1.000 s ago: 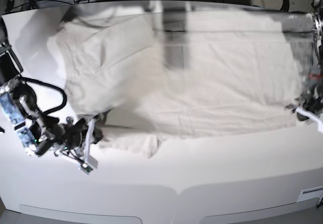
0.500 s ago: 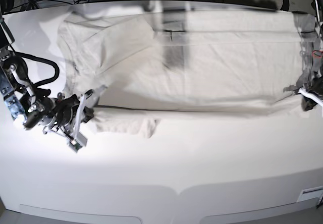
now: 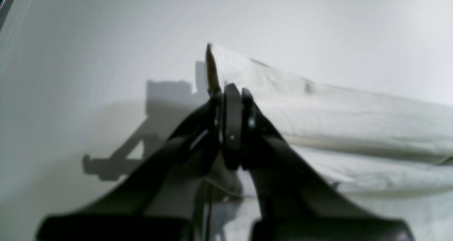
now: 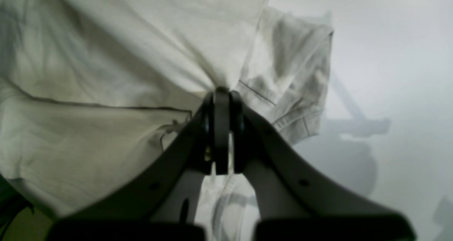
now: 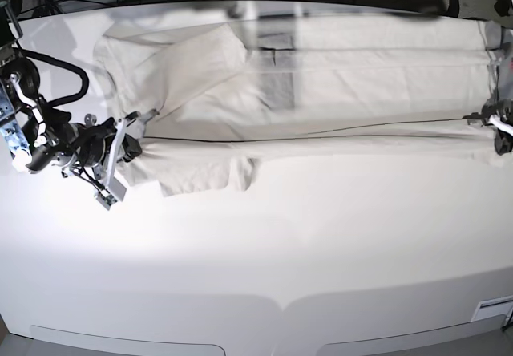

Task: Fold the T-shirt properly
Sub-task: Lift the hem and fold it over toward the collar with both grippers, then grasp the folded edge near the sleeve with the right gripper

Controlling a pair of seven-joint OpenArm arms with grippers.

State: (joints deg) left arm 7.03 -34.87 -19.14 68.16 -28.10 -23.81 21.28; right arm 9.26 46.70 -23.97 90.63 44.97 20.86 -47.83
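While two sets of fingers, the left (image 3: 231, 127) and the right (image 4: 222, 127), each pinch the near edge of the one T-shirt (image 5: 361, 91), it spreads along the far edge of the tabletop (image 5: 280, 268), nearly reaching its side edges; a single white label sits at the near corner on the left-arm side, its writing too small to read
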